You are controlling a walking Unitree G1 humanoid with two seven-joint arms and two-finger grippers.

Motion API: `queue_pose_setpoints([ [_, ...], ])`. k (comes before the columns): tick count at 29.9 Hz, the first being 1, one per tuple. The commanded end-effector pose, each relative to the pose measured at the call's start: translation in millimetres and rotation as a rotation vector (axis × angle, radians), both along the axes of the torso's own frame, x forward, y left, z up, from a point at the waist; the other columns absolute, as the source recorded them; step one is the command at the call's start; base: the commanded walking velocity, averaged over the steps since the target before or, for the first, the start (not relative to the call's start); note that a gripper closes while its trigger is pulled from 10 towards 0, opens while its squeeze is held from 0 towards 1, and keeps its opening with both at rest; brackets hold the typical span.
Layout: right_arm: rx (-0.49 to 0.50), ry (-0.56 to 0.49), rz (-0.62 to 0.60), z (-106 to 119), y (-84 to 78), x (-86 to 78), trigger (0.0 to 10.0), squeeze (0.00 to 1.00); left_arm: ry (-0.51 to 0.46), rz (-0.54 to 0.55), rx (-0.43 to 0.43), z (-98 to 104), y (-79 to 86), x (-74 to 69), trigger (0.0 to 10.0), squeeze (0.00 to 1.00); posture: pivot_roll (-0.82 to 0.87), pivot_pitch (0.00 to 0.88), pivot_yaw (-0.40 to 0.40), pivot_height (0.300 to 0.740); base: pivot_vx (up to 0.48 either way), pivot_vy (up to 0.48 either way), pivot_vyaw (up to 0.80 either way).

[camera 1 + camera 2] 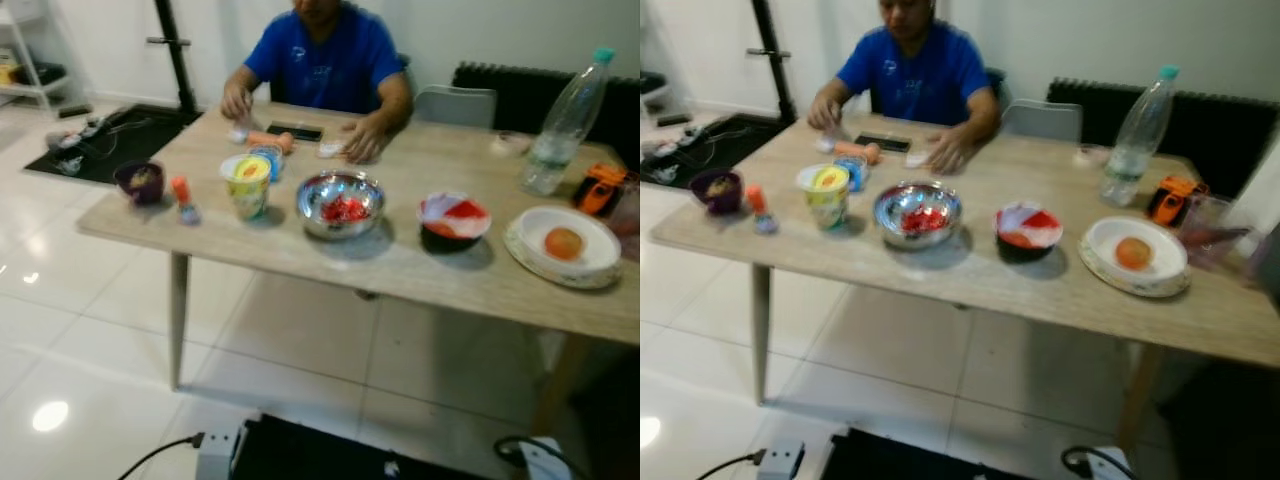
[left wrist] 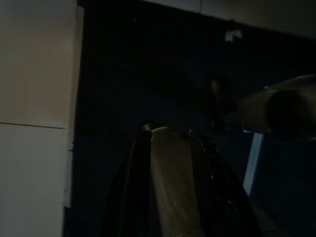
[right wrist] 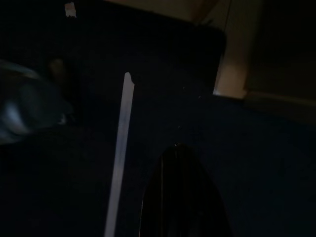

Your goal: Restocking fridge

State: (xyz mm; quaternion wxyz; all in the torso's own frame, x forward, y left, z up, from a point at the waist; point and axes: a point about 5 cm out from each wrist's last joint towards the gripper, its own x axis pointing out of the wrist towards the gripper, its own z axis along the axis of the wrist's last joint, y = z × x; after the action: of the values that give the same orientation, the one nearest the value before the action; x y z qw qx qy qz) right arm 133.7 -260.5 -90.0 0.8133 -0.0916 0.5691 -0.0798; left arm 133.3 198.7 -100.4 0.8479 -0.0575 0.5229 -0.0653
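We are in a home dining area: a light wooden table [image 1: 400, 265] stands on glossy white floor tiles [image 1: 70, 330], set with bowls, a plate and a water bottle [image 1: 565, 120]. A person [image 1: 325, 60] sits at its far side, a black foam mat against the far wall.

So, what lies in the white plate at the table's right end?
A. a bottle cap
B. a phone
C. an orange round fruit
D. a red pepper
C: the white plate holds one orange round fruit, near the table's right end, in front of the water bottle.
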Motion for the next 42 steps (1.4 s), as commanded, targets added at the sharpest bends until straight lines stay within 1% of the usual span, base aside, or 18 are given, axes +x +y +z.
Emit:
queue_pose_setpoints([
  [1, -0.004, -0.001, -0.006, 0.6, -2.1, -0.2, 10.0, 0.00, -0.010, -0.021, 0.013, 1.4, 0.7, 3.9, 10.0, 0.00, 0.01, 0.000, 0.001, 0.740, 0.000, 0.000, -0.79],
  [10, -0.006, -0.005, -0.013, 0.2, -1.2, -0.6, 10.0, 0.00, -0.012, -0.014, 0.014, 1.4, 0.6, 3.9, 10.0, 0.00, 0.01, 0.000, 0.003, 0.740, 0.000, 0.000, -0.79],
  [15, -0.008, -0.011, -0.004, 0.2, -0.4, 0.3, 10.0, 0.00, -0.013, -0.025, 0.016, 1.5, 0.5, 4.2, 10.0, 0.00, 0.01, 0.000, 0.003, 0.740, 0.000, -0.049, 0.00],
  [20, -0.006, -0.019, -0.006, 0.5, 0.3, 1.5, 10.0, 0.00, -0.015, -0.025, 0.032, 1.7, 1.7, 4.6, 10.0, 0.00, 0.01, 0.000, 0.003, 0.740, 0.000, -0.457, 0.00],
  [22, -0.005, -0.021, -0.008, 0.7, 0.3, 2.1, 10.0, 0.00, -0.033, 0.007, 0.046, 2.2, 3.4, 5.7, 10.0, 0.00, 0.01, 0.000, 0.001, 0.740, 0.000, 0.000, 0.00],
  [24, -0.005, -0.022, -0.008, 0.7, 0.3, 2.2, 10.0, 0.00, -0.041, 0.007, 0.053, 2.6, 3.8, 6.3, 10.0, 0.00, 0.01, 0.000, 0.001, 0.740, 0.000, 0.000, 0.00],
  [29, -0.002, -0.024, -0.010, 0.8, 0.1, 2.2, 10.0, 0.00, -0.068, 0.055, 0.078, 3.5, 6.3, 7.8, 10.0, 0.00, 0.01, 0.000, -0.003, 0.740, 0.000, 0.000, 0.00],
  [33, 0.007, -0.031, -0.009, 0.8, 0.7, 2.8, 10.0, 0.00, -0.083, 0.090, 0.080, 4.1, 7.6, 8.5, 10.0, 0.00, 0.01, 0.000, 0.002, 0.740, 0.000, 0.000, 0.00],
  [34, 0.017, -0.046, -0.002, 1.4, 1.4, 4.8, 10.0, 0.00, -0.087, 0.095, 0.082, 4.3, 8.1, 9.0, 10.0, 0.00, 0.01, 0.000, 0.003, 0.740, 0.000, 0.000, 0.00],
  [37, 0.029, -0.064, -0.008, 2.5, 1.4, 7.4, 10.0, 0.00, -0.087, 0.082, 0.088, 4.5, 8.2, 9.3, 10.0, 0.00, 0.01, 0.000, 0.002, 0.740, 0.000, 0.000, 0.00],
  [39, 0.033, -0.071, -0.007, 3.3, 1.0, 9.0, 10.0, 0.00, -0.083, 0.054, 0.076, 4.5, 6.7, 9.7, 10.0, 0.00, 0.01, 0.000, 0.002, 0.740, 0.000, -0.472, 0.00],
  [42, 0.032, -0.071, -0.005, 3.5, 0.7, 9.4, 10.0, 0.00, -0.083, 0.049, 0.076, 4.5, 6.6, 9.7, 10.0, 0.00, 0.01, 0.000, 0.002, 0.740, 0.000, -0.469, 0.00],
])
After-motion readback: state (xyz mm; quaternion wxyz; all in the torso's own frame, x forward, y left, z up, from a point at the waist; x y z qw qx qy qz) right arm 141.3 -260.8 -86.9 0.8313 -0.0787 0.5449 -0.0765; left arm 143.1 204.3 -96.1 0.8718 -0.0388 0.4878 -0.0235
